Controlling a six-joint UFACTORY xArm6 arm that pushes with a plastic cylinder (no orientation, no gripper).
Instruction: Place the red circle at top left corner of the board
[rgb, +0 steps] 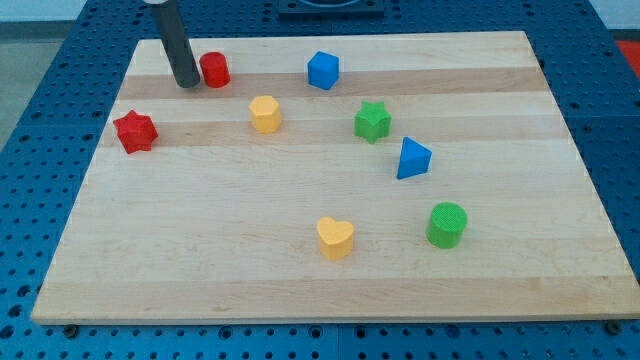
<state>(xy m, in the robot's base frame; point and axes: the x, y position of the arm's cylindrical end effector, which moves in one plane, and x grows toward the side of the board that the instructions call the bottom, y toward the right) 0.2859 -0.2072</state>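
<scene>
The red circle (215, 69) is a short red cylinder standing on the wooden board (300, 280) near the view's top left. My tip (186, 84) is the lower end of the dark rod. It rests on the board just left of the red circle, close to it or touching it; I cannot tell which. The board's top left corner lies a little up and left of the tip.
A red star (135, 131) lies at the left edge. A yellow hexagon (265, 113), blue cube (323, 70), green star (372, 121), blue triangle (412, 158), green cylinder (446, 224) and yellow heart (335, 237) are spread over the board.
</scene>
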